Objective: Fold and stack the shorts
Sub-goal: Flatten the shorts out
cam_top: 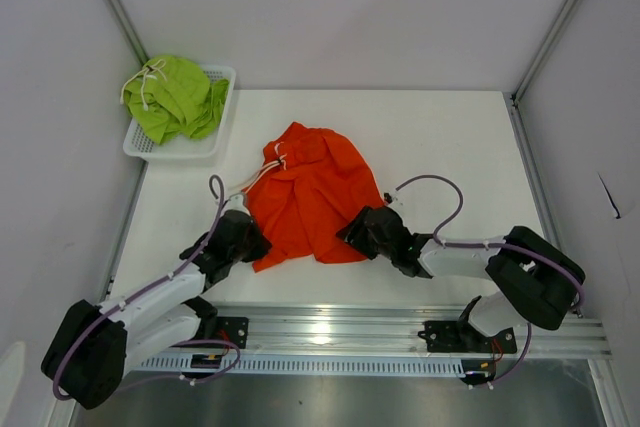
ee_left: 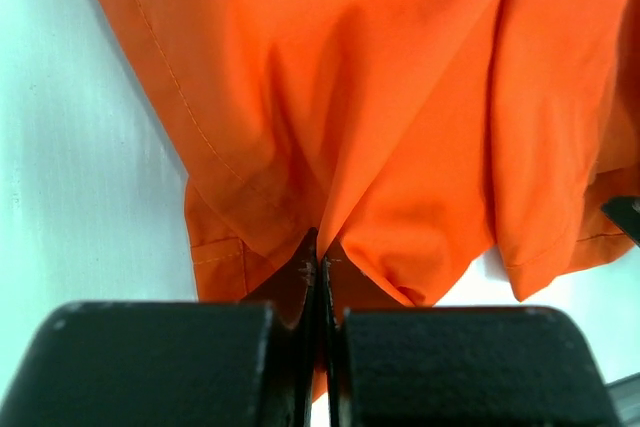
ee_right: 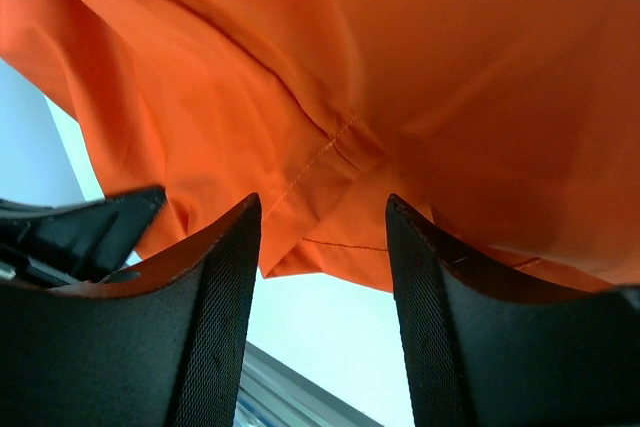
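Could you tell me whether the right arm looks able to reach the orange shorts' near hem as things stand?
Likely yes: the right claw stands open right at the near hem of the orange shorts, nothing between them; the left claw grips the hem well aside.

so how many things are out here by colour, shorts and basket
orange shorts: 1
lime green shorts: 1
white basket: 1
total: 3
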Controlling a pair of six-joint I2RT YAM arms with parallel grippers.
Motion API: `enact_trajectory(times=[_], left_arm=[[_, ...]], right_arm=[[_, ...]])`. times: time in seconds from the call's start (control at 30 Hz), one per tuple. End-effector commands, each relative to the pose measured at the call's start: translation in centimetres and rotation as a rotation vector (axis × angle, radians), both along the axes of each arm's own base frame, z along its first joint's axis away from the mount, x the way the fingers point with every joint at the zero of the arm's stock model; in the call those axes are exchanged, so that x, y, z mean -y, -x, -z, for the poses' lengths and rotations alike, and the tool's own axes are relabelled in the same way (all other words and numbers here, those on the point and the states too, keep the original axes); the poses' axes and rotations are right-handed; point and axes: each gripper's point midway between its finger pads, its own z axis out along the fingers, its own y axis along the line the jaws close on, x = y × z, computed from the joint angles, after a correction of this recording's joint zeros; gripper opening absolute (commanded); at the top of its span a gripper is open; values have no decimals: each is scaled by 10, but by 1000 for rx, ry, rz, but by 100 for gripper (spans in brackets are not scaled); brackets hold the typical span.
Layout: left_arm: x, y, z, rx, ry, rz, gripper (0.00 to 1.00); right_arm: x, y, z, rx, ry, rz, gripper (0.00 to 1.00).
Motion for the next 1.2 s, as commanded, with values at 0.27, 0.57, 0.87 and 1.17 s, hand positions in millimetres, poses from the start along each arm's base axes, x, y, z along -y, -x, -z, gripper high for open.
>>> enact_trajectory(times=[0.27,0.57,0.87,1.17], left_arm=[[5,9,-17,65,63,-2,0],[1,10,-18,63,37,-7,0],[3,11,-9,45,27,2,0],[3,12,-6,43,24,8,0]], right_arm=[[10,-24,2,-4,-38,179,50],[31,-23,7,0,38,239,50],[35,-38,13,17,53,307,48],[20,-61,3,65,2,298,23]])
